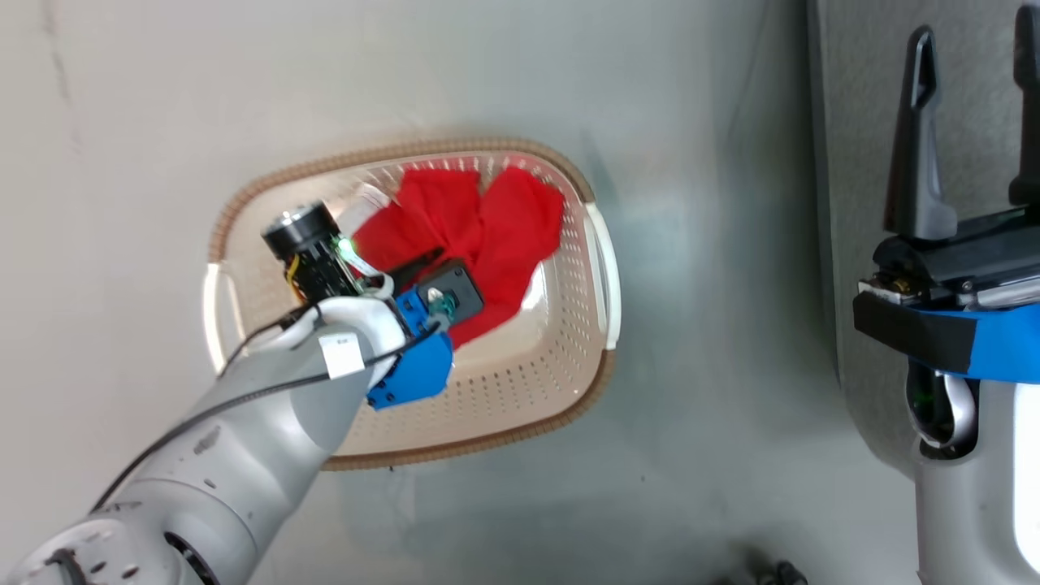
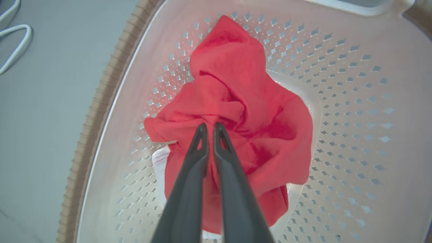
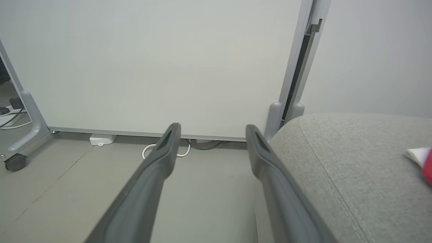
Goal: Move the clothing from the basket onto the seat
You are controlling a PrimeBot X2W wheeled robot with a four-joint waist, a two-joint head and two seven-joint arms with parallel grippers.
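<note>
1. The left gripper (image 2: 210, 127) is nearly closed, pinching the red clothing (image 2: 249, 111) inside the basket (image 2: 337, 101).
2. The right gripper (image 3: 212, 131) stands wide, empty.
3. The seat (image 3: 354, 162) is at 3 o'clock from the basket in the head view.

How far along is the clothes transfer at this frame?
Done: maybe a red-and-white scrap on the seat, too small to tell. In hand: the left end effector is shut on a red garment inside the basket. Left: carry it to the seat. The right end effector is open.
</note>
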